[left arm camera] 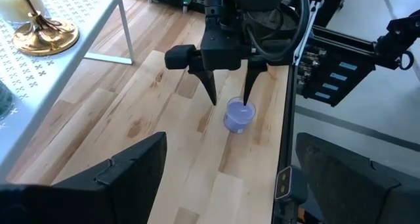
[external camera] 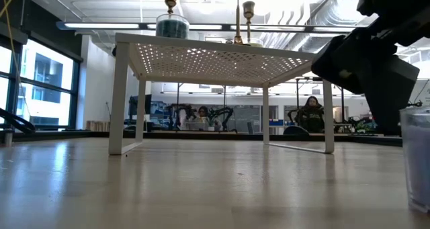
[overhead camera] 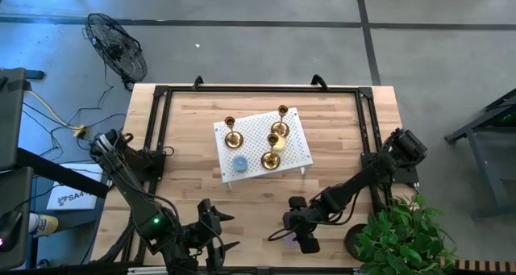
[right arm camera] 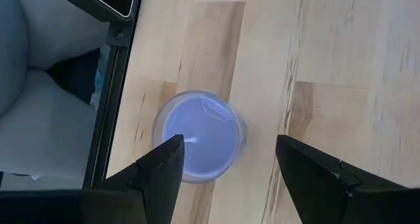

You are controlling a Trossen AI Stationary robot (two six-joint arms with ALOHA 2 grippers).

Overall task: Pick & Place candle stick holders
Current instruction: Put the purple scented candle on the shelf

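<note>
Right gripper (left arm camera: pixel 230 96) jaws apart, above purple candle (left arm camera: pixel 238 115), not clamped. Left gripper (overhead camera: pixel 216 231) jaws apart, empty. 3 candle stick holders (overhead camera: pixel 232 135) on white rack (overhead camera: pixel 295 152).

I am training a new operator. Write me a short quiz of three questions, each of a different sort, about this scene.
1. True or false: all three candle stick holders stand on the white perforated stand.
2. The right gripper hovers over which thing?
A. a blue candle
B. a purple candle in a glass
C. a yellow candle
3. Fill in: the left gripper waits near the table's front edge with its fingers ____.

Key:
1. True: three stand on it, beside a blue candle and a yellow candle.
2. B: the purple candle sits on the wooden table under one of its open fingers, untouched.
3. open
</note>
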